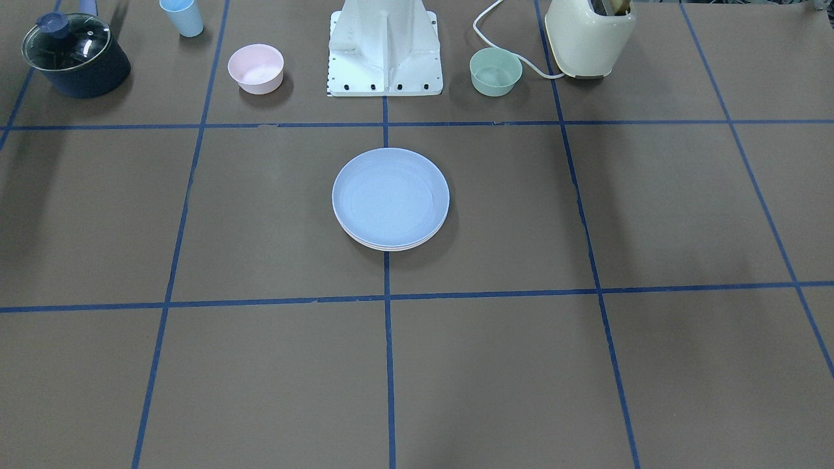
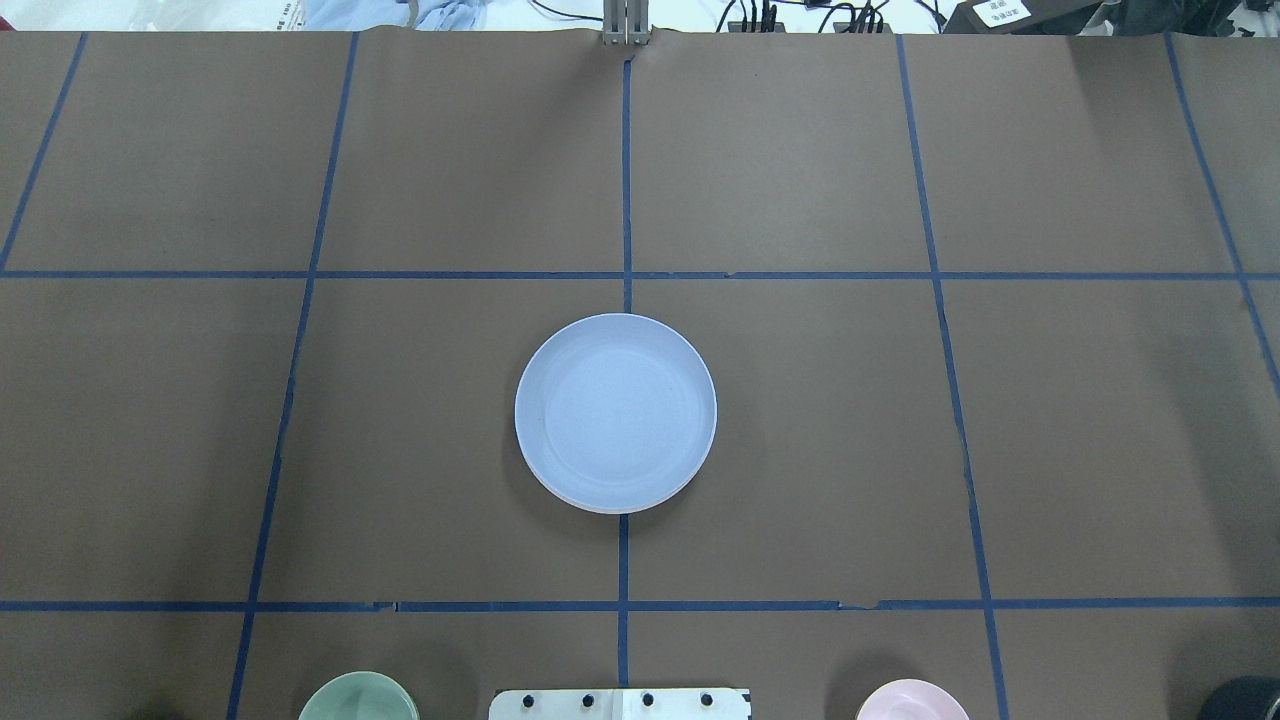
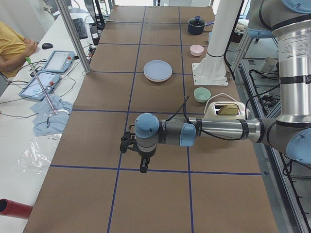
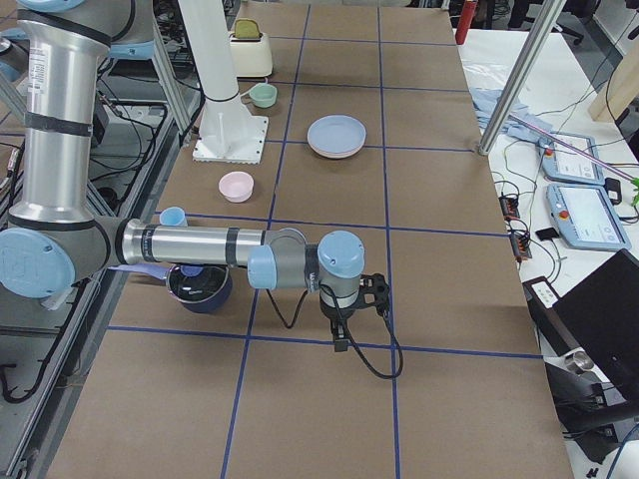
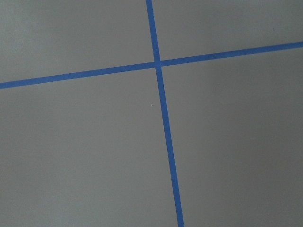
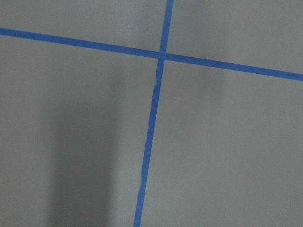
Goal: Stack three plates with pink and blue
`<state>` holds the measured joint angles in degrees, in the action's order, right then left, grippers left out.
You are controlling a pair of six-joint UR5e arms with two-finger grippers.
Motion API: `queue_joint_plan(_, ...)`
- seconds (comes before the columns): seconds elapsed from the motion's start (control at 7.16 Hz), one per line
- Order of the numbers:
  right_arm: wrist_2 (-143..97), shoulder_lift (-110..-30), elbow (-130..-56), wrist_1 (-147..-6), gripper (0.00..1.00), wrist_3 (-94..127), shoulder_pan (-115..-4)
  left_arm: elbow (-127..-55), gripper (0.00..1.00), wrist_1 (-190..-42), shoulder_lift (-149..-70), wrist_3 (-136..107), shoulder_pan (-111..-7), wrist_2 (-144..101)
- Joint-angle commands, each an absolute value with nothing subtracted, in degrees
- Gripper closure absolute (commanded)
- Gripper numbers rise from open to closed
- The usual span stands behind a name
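Note:
A light blue plate [image 1: 391, 195] lies on top of a stack at the table's middle; it also shows in the overhead view [image 2: 615, 410]. Pale rims of plates beneath it [image 1: 391, 247] peek out at the stack's edge; their colours are hard to tell. My left gripper [image 3: 129, 144] hovers over the table far from the stack [image 3: 157, 70], seen only from the side; I cannot tell if it is open. My right gripper [image 4: 375, 291] likewise hovers far from the stack [image 4: 336, 135]; I cannot tell its state. Both wrist views show only table and blue tape.
Near the robot base [image 1: 384, 52] stand a small pink bowl [image 1: 256, 68], a small green bowl [image 1: 496, 71], a light blue cup [image 1: 182, 16], a dark pot with glass lid [image 1: 75, 55] and a cream toaster [image 1: 589, 36] with its cord.

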<state>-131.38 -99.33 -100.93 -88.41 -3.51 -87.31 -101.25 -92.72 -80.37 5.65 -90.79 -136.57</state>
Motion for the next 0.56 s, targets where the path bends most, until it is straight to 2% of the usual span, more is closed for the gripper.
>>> queue_joint_plan(0.0,-131.31,-99.49,-101.78,-89.30,0.00,-3.52,-87.19,-101.25,0.00,-92.72,-80.33,5.63,-90.70,-136.58)
queue_joint_plan(0.42,-131.57,-99.49,-101.43,-89.21,0.00,-3.43,-87.19,-101.25,0.00,-92.72,-80.33,5.71,-90.79,-136.58)
